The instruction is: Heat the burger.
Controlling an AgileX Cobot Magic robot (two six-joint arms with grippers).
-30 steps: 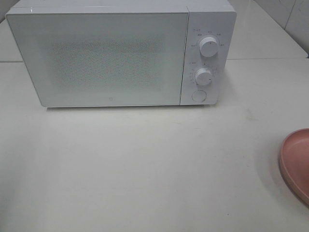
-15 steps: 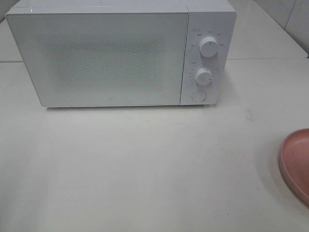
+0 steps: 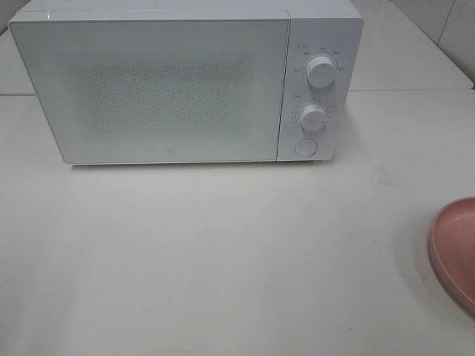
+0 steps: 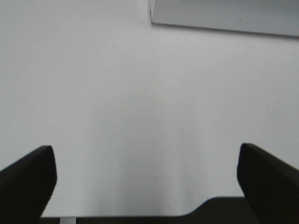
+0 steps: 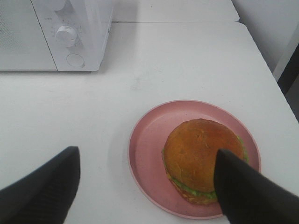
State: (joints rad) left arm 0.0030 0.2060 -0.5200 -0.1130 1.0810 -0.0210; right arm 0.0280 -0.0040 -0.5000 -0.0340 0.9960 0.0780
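Right wrist view: the burger point(image 5: 203, 156) sits on a pink plate point(image 5: 149, 140), well apart from the closed microwave point(image 3: 178, 89). The right gripper point(image 5: 147, 184) is tilted toward the plate, jaws spread, empty. The left gripper point(image 4: 145, 179) is spread wide too, over bare table point(image 4: 140, 93).

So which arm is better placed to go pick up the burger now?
The right. Its open hand is held high, tilted toward the round golden-brown burger on the flat pink plate, while the left hand, also open, sees only bare white table and the microwave's lower edge.
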